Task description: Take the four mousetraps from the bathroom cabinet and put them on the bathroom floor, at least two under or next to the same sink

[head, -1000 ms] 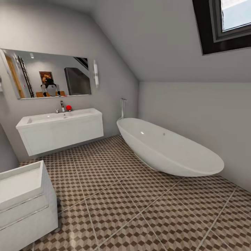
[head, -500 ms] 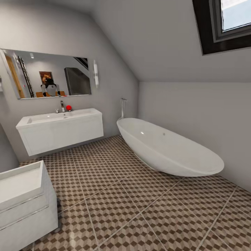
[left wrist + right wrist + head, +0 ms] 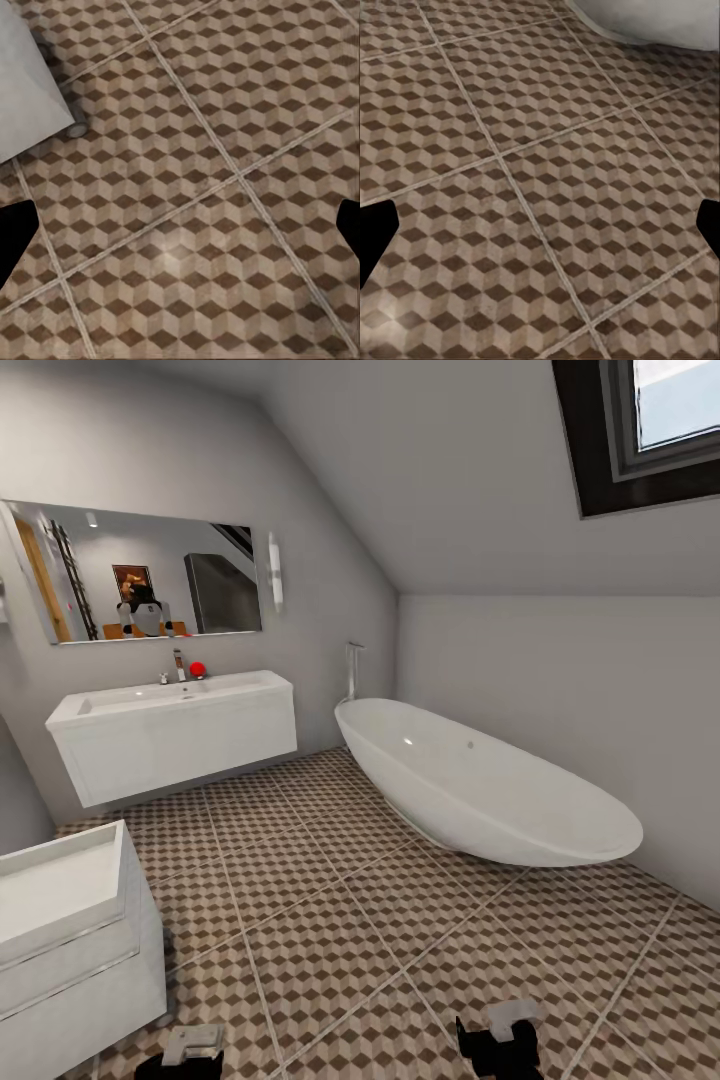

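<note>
- Bathroom floor (image 3: 330, 920) with the brown, beige and white cube pattern is seen across the head view, crossed by pale grout lines.
- A white wall-hung sink vanity (image 3: 175, 735) is seen at the far wall under a mirror (image 3: 140, 572); a small red object (image 3: 197, 669) is set beside the tap on it.
- A white cabinet is seen at the near left, resting on the tiles.
- A white freestanding bathtub (image 3: 480, 785) is placed along the right wall, below a skylight (image 3: 650, 420).
- Left gripper (image 3: 190, 1050) is seen low at the head view's bottom edge, above the tiles, near the cabinet's corner.
- Right gripper (image 3: 505, 1035) is seen at the bottom edge as well, right of centre, over bare tile.
- In both wrist views dark fingertips (image 3: 15, 236) (image 3: 375, 232) are seen at opposite edges, spread wide, with nothing held between them.
- Mousetraps cannot be located in these views.
</note>
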Available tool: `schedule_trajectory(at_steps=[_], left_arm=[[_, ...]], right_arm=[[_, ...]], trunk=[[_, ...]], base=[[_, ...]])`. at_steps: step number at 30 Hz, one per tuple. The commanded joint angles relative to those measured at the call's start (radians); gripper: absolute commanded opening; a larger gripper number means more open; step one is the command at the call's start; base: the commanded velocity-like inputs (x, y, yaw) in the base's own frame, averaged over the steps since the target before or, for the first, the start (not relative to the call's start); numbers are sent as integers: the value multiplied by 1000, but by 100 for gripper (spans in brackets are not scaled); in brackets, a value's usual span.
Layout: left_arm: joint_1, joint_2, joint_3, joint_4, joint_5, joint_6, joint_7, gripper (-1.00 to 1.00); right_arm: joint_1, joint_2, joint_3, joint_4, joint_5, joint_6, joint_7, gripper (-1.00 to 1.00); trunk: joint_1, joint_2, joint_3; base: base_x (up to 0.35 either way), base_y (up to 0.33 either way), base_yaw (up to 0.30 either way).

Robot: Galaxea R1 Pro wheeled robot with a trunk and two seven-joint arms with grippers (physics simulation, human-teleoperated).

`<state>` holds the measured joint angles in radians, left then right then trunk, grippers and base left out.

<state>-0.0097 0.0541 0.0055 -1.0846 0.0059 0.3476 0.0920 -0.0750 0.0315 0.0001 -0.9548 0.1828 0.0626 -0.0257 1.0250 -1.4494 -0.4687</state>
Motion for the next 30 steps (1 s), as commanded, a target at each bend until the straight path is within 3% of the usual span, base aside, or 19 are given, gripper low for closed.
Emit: schedule_trajectory(at_steps=[1,7,15,21,23,26,30], left_arm=[[-1,0,-1,-17,1,11,4,100],[-2,-10,-5,-59,-1,25,8,100],[-3,-15,-12,25,-3,-34,1,100],[-3,9,-15,48,-2,-200,0,100],[-3,16,-14,138,-4,-331,0,100],[-3,19,-12,237,-4,-463,0,100],[-3,20,-11,291,-6,-510,0,100]], right_arm=[[-7,0,0,-10,11,9,-3,100],[-38,-2,-1,-23,9,14,-1,100],[-41,-5,0,-2,8,-67,4,100],[-42,-4,1,94,7,-117,7,100],[-42,-3,2,143,7,-191,7,100],[-42,-1,3,192,8,-261,5,100],[-42,0,3,215,9,-284,2,100]], trunk=[[0,-1,-1],[0,-1,-1],[0,-1,-1],[0,-1,-1],[0,-1,-1],[0,-1,-1],[0,-1,-1]], base=[[0,0,0],[0,0,0],[0,0,0],[0,0,0],[0,0,0],[0,0,0],[0,0,0]])
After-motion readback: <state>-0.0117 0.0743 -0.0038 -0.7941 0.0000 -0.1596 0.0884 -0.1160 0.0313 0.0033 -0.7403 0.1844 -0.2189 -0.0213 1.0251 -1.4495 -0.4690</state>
